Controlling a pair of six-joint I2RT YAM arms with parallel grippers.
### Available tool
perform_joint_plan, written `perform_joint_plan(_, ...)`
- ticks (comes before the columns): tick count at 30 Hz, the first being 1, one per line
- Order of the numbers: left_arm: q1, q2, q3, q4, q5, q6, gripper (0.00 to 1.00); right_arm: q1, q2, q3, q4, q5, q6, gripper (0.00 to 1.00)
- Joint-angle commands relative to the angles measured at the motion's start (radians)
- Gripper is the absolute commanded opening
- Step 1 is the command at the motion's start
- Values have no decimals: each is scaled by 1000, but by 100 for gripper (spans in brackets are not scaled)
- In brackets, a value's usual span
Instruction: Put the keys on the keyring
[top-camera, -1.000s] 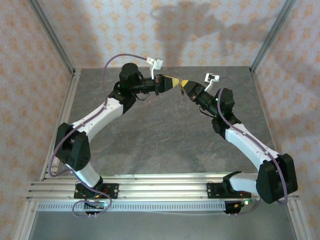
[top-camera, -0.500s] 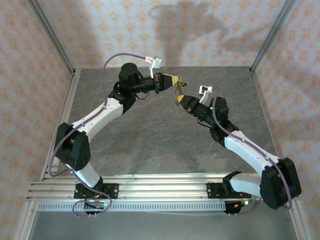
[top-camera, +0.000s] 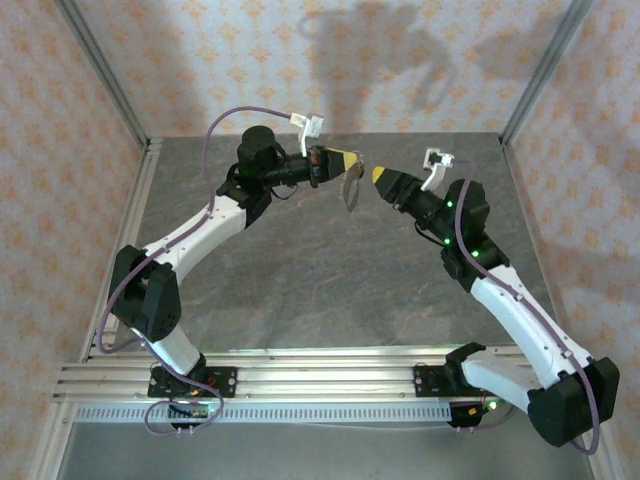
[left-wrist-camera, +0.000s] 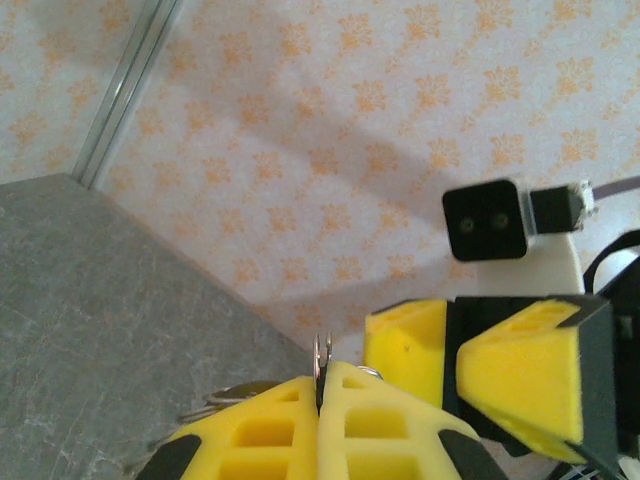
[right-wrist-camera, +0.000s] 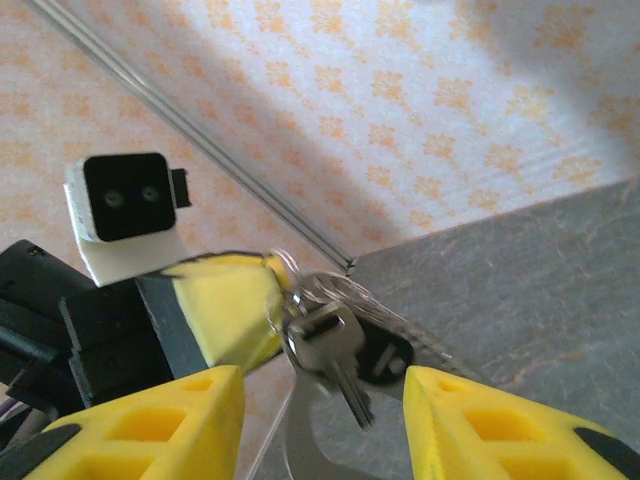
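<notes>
Silvery and dark-headed, the keys (right-wrist-camera: 330, 345) hang in a small bunch at the centre of the right wrist view. They look threaded on the keyring (right-wrist-camera: 288, 272), whose thin loops show just above them. In the top view the bunch dangles in the upper middle of the frame, clear of the bench (top-camera: 300, 290). The left fingers (left-wrist-camera: 270, 425) are pressed together on the keyring, its thin edge poking up between their tips at the bottom middle of the left wrist view. The right fingers (right-wrist-camera: 180, 425) stand apart at the bottom corners of their own view, one on each side of the keys and touching nothing. My reading is that the threading is done, or all but done, since the keys hang from the keyring with no help. Whether each key sits fully past the split I cannot tell. What seems next is the right fingers going back to the bunch and closing there.
</notes>
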Motion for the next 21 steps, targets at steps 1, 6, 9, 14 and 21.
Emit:
perform_joint_plan(1, -1, -26, 16, 37, 23, 1, 0, 10, 41, 62, -17, -50, -73, 45)
perform_joint_plan(6, -1, -21, 23, 30, 29, 4, 0, 29, 92, 108, -14, -63, -89, 42)
perform_joint_plan(9, -1, -18, 28, 30, 32, 3, 0, 35, 115, 113, -10, -68, -97, 40)
perform_joint_plan(14, -2, -16, 33, 37, 42, -2, 0, 42, 141, 115, 5, -83, -103, 38)
perform_joint_plan(21, -3, -17, 35, 38, 46, -4, 0, 44, 182, 103, 35, -114, -103, 17)
